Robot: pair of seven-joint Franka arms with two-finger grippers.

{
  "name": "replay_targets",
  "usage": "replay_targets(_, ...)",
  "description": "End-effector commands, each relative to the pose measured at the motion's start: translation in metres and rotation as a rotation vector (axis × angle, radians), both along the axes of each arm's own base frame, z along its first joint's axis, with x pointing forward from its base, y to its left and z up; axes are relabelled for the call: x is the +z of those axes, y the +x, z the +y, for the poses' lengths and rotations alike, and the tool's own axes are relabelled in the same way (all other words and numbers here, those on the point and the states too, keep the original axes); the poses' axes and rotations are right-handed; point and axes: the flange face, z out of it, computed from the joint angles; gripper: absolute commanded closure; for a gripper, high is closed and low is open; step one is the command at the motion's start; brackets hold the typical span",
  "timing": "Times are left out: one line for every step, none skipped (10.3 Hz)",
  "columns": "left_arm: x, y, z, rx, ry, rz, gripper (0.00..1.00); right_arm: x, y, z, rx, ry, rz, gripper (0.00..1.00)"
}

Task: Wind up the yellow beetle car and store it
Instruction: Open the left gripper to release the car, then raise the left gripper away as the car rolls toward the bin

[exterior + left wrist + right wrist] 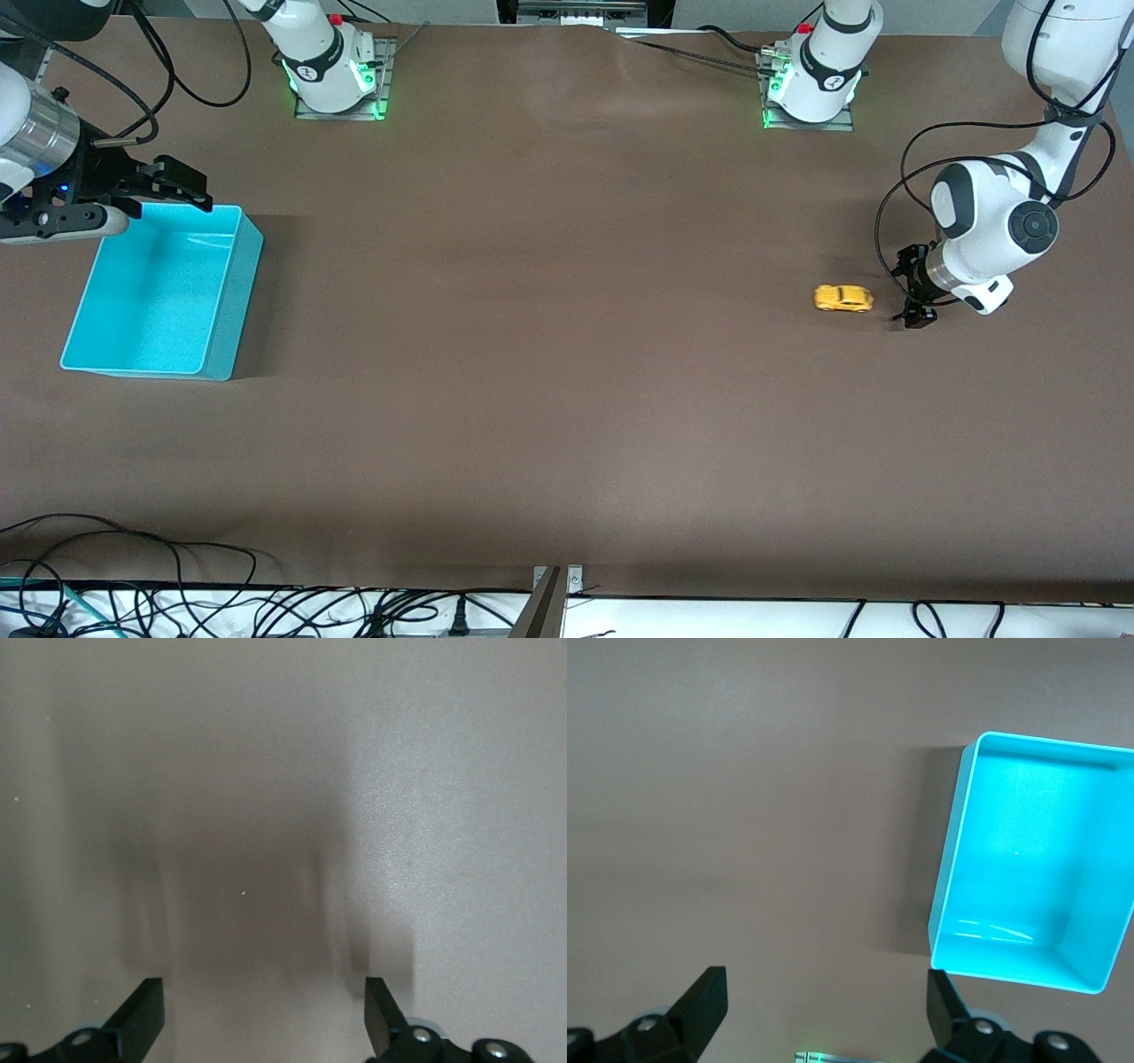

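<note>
From my remote station I see the yellow beetle car (842,299) standing on its wheels on the brown table (549,354), toward the left arm's end and free of any grip. The left gripper (915,288) sits low just beside the car, on the side toward the left arm's end of the table, apart from it; in the left wrist view its fingers (142,1014) stand wide with only bare table surface between them, so the claw holds nothing. The turquoise bin (89,301) rests at the right arm's end of the table, well apart from the car, and I see nothing inside it. The right gripper (168,182) waits above the bin's edge farther from the front camera; in the right wrist view its fingers (700,1001) are spread wide and empty, with the bin (957,859) in sight past them.
</note>
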Motion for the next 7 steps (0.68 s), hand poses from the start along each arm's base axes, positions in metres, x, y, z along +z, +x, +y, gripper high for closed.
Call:
replay_targets(0.0016, 0.0054, 0.0042, -0.021, 0.013, -0.005, 0.0, 0.0043, -0.0031, 0.0009, 0.01, 0.008, 0.005, 0.0)
replay_targets(0.0033, 0.0054, 0.0034, -0.022, 0.013, -0.006, 0.0, 0.0044, -0.0031, 0.0011, 0.009, 0.009, 0.005, 0.0)
replay_targets(0.0083, 0.0072, 0.0038, -0.021, 0.015, -0.015, 0.0, 0.0043, -0.0032, 0.0019, 0.011, 0.009, 0.005, 0.0)
replay_targets(0.0096, 0.0072, 0.0038, -0.02, 0.015, -0.014, 0.0, 0.0043, -0.0033, 0.0036, 0.014, 0.009, 0.005, 0.0)
replay_targets(0.011, 0.0067, 0.0038, -0.019, 0.014, -0.008, 0.0, 0.0045, -0.0031, 0.0036, 0.012, 0.009, 0.003, 0.0)
replay_targets(0.0113, 0.0066, 0.0022, -0.022, 0.013, -0.004, 0.0, 0.0044, -0.0032, 0.0029, 0.012, 0.011, 0.005, 0.0)
replay_targets(0.0112, 0.0064, 0.0022, -0.019, 0.013, -0.002, 0.0, 0.0051, -0.0031, 0.0038, 0.012, 0.011, 0.003, 0.0)
